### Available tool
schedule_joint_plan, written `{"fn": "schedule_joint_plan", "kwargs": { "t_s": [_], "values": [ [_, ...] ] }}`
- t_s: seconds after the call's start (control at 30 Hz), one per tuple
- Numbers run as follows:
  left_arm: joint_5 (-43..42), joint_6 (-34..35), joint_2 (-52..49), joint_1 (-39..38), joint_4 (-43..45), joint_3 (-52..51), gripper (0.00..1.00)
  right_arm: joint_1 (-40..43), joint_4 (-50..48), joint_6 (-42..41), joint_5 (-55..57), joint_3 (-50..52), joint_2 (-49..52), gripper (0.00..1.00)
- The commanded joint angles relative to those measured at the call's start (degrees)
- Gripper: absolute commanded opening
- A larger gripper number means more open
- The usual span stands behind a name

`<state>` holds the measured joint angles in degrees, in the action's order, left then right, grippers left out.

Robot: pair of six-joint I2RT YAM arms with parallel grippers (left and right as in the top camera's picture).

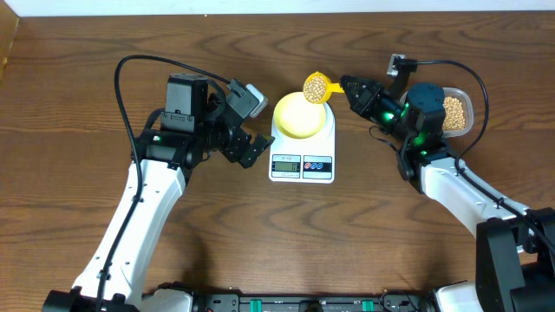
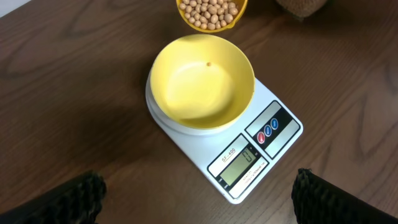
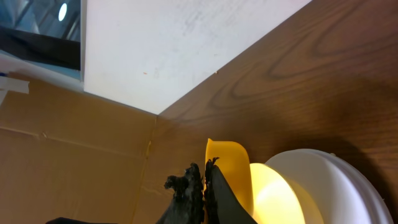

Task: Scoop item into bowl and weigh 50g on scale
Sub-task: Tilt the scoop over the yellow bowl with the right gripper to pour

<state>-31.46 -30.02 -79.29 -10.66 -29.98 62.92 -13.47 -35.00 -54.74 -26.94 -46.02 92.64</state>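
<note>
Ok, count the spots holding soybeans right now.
3. The yellow scoop, heaped, held by the right gripper; the clear container beside the right arm; one lone bean inside the yellow bowl on the scale. The arm may hide more.

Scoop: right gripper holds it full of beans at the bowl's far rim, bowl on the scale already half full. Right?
No. The bowl is nearly empty; the left wrist view shows a single bean in it. Otherwise right: the right gripper holds the scoop full of beans at the bowl's far rim, bowl on the scale.
</note>
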Motion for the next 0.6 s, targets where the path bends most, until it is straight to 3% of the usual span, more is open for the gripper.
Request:
{"fn": "schedule_joint_plan", "kwargs": {
  "t_s": [0.0, 0.27, 0.57],
  "values": [
    [-0.90, 0.26, 0.63, 0.13, 0.04, -0.44, 0.98, -0.76, -0.39, 1.27, 0.48, -0.04, 0.39, 0.01],
    [-0.90, 0.26, 0.63, 0.13, 0.04, -0.44, 0.97, -1.18, -0.37, 2.16, 0.48, -0.04, 0.39, 0.01],
    [-0.90, 0.26, 0.63, 0.13, 0.04, -0.46, 0.98, -1.25, -0.33, 8.66, 0.46, -0.04, 0.39, 0.02]
  ]
}}
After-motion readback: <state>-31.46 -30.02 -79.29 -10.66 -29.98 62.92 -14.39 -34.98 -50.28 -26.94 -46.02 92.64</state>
